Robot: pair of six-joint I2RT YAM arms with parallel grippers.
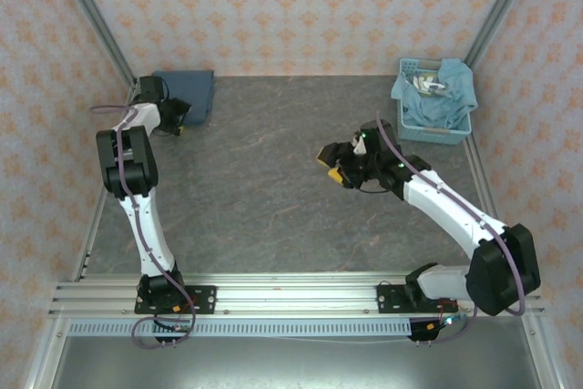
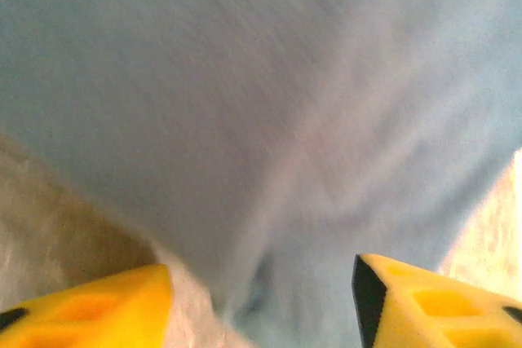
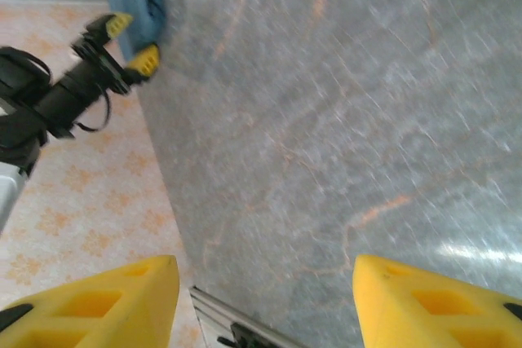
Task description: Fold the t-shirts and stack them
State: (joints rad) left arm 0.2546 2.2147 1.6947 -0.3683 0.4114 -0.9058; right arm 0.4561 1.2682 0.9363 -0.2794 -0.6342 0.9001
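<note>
The dark slate-blue t-shirt [image 1: 187, 90] lies as a compact folded block in the far-left corner of the grey table [image 1: 273, 207]. The left gripper [image 1: 178, 121] sits at its near edge. In the left wrist view its yellow fingers [image 2: 90, 307] stand wide apart, with blue cloth ahead of them and nothing pinched. The right gripper [image 1: 329, 167] hovers over the bare middle of the table, its jaws also wide and empty. The lighter teal t-shirt [image 1: 448, 88] is heaped in the light-blue lattice basket [image 1: 435, 135] at the far right. The step in hand appears to be settling the folded shirt as the base of the stack. To do it well, the left arm should lift straight off without snagging a fold, and the right should pinch a single layer of the teal shirt.
</note>
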